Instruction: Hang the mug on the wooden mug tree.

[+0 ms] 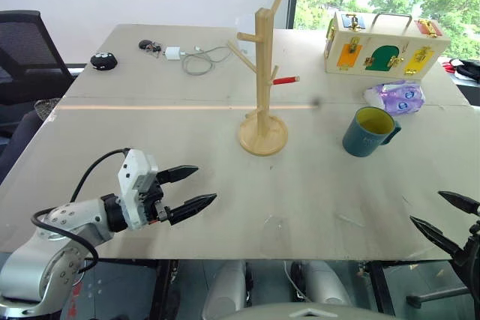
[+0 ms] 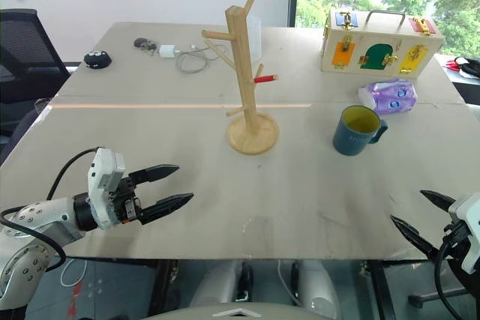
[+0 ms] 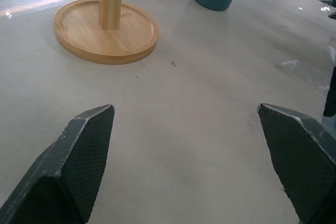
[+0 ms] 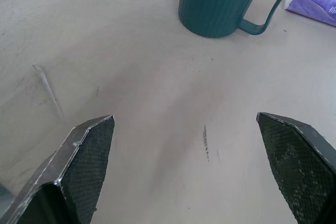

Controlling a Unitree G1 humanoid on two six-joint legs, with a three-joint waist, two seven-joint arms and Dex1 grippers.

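the mug (image 1: pixel 368 132) stands upright on the surface (image 1: pixel 300 200), right of the wooden mug tree (image 1: pixel 262 80), not yet grasped. i see my right tool (image 1: pixel 444 219) and left tool (image 1: pixel 187 187) spread, empty; everything remains.

Table (image 1: pixel 187 177): pale matt board, lightly scuffed and scratched. Wooden mug tree (image 1: pixel 262 80): smooth light wood with a soft sheen (one peg tip painted red). Mug (image 1: pixel 369 132): teal glazed ceramic, ribbed wall, yellow-green inside. Left pincer (image 1: pixel 189 187) and right pincer (image 1: pixel 442 219): matt black fingers, cross-hatched textured pads. Box (image 1: pixel 384 44): cream painted wood, brass-coloured metal fittings.
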